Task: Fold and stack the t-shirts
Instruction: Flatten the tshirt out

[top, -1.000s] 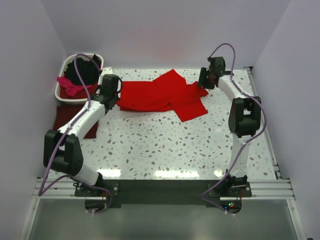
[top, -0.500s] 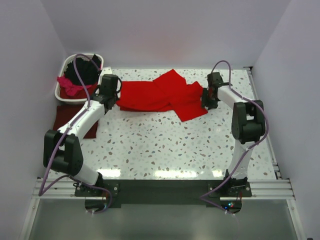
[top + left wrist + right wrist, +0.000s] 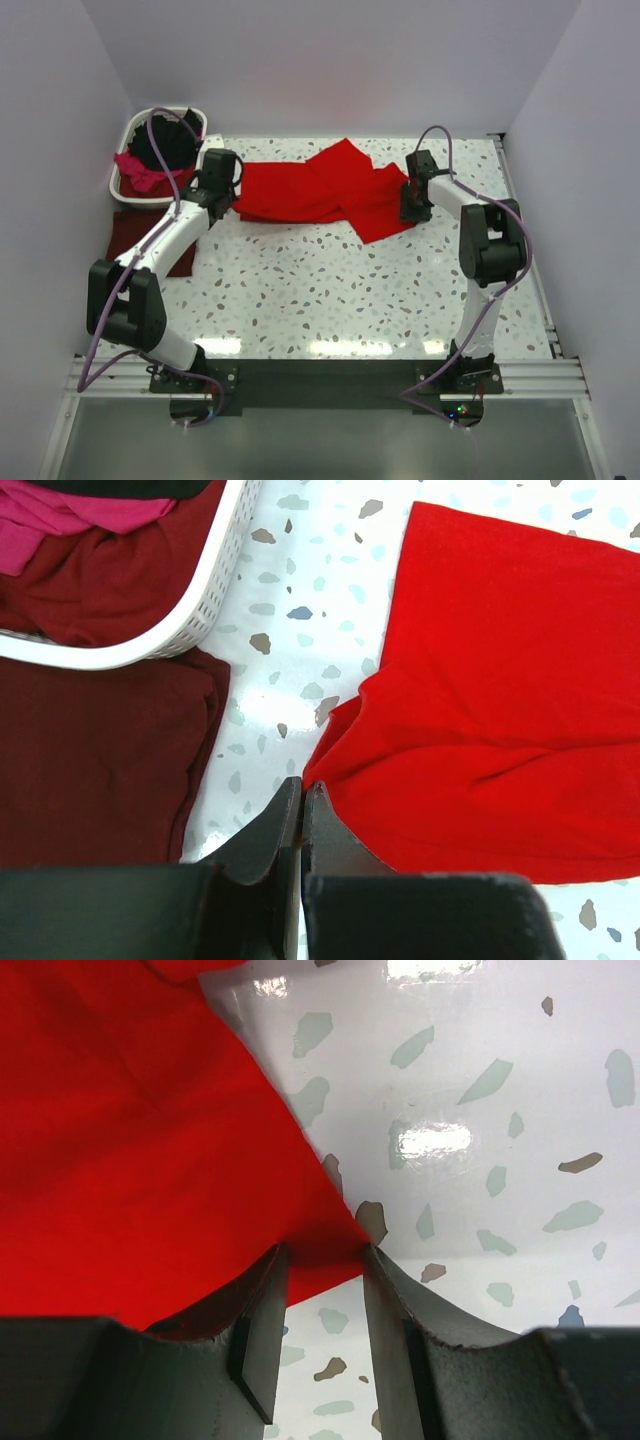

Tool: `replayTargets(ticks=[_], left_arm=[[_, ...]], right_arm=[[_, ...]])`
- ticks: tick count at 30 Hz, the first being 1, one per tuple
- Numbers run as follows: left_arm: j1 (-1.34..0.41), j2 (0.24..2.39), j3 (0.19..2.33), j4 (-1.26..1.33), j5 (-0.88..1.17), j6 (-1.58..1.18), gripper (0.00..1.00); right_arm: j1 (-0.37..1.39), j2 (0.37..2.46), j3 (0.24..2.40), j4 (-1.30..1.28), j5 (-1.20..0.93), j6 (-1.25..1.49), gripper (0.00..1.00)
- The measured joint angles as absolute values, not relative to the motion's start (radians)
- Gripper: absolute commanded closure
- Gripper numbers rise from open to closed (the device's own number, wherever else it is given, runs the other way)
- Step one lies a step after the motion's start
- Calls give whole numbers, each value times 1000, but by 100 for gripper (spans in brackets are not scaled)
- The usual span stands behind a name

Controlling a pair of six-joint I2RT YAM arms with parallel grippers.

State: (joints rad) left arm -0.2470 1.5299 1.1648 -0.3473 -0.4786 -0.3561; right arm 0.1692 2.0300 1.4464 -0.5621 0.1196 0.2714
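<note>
Two hands: the left hand (image 3: 302, 785) is shut, with the left corner of the red t-shirt (image 3: 320, 190) apparently pinched at its tips. The right hand (image 3: 320, 1255) is part-way open, its jaws set astride the shirt's right corner.
Red t-shirt: spread at the far middle of the desk (image 3: 330, 290), with a flap lying folded across its right half.
Other shirts: a maroon t-shirt (image 3: 90, 750) is laid flat on the desk just beside the basket (image 3: 150, 650). A pink t-shirt (image 3: 80, 510) and a black t-shirt (image 3: 165, 140) are piled inside it.
Step in hand: the right corner should be gripped fully before anything is lifted. Both corners are best raised together and level, so that the fold is laid square.
Hard to make out: whether cloth is truly caught between the left tips cannot be confirmed. Sleeves and collar cannot be told apart.
</note>
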Motion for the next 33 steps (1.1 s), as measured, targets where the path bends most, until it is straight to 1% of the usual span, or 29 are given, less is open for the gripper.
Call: replayTargets(ticks=[14, 33], left_arm=[[-242, 1530, 1165, -352, -479, -356, 100], [-242, 1530, 1165, -355, -479, -356, 100]], right_arm=[[196, 2028, 1459, -586, 176, 271, 58], [189, 2051, 1470, -571, 184, 268, 61]])
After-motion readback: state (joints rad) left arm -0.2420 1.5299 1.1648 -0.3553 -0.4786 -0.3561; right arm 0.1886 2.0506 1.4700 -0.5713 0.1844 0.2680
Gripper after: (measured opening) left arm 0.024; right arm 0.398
